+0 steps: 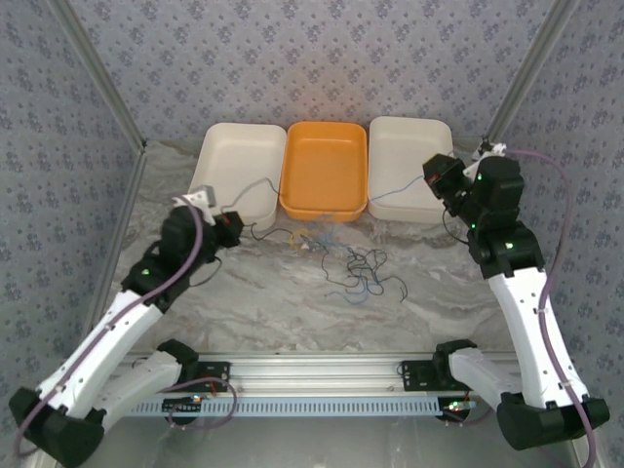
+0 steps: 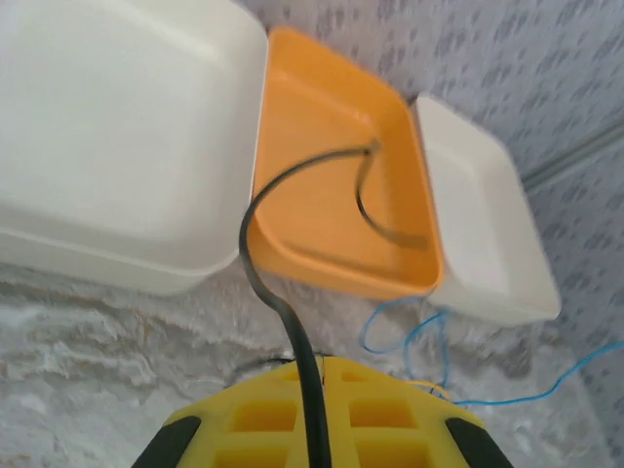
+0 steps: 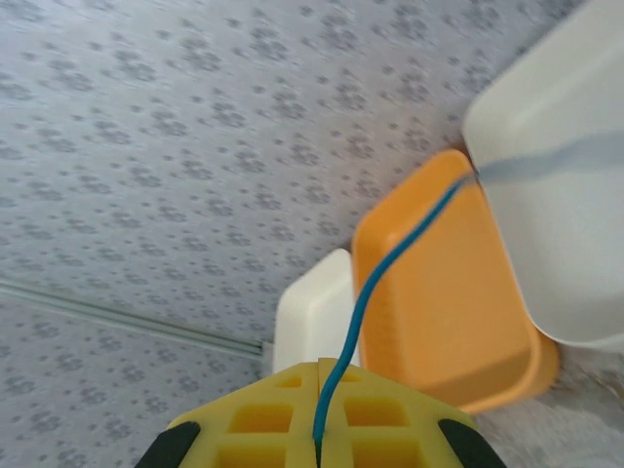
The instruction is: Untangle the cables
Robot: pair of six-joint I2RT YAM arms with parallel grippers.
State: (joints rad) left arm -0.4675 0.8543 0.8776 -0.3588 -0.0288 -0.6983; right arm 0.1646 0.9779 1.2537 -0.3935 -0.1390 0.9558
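The bench (image 1: pixel 292 307) is overlooked from behind; the orange tray (image 1: pixel 325 175) is shared, framed closely beyond left end effector (image 2: pixel 317 409) and right end effector (image 3: pixel 320 409).

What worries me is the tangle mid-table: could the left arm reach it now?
Probably yes: nothing solid stands between the left gripper and the tangle, though its jaws are shut on a black cable.

You're working in a robot test cell, not a home. Patterned walls (image 1: pixel 312 58) box the table in, framed by bare aluminium posts (image 1: pixel 97 93). Behind the left fingers (image 2: pixel 253 424), the left arm (image 1: pixel 107 331) and right arm (image 1: pixel 531 312) bolt to a slotted aluminium rail (image 1: pixel 322 370). Ahead of those fingers, a marble-print tabletop (image 1: pixel 292 312) carries three plastic trays in a row: white tray (image 1: pixel 239 166), orange tray (image 1: pixel 325 166), second white tray (image 1: pixel 409 161).
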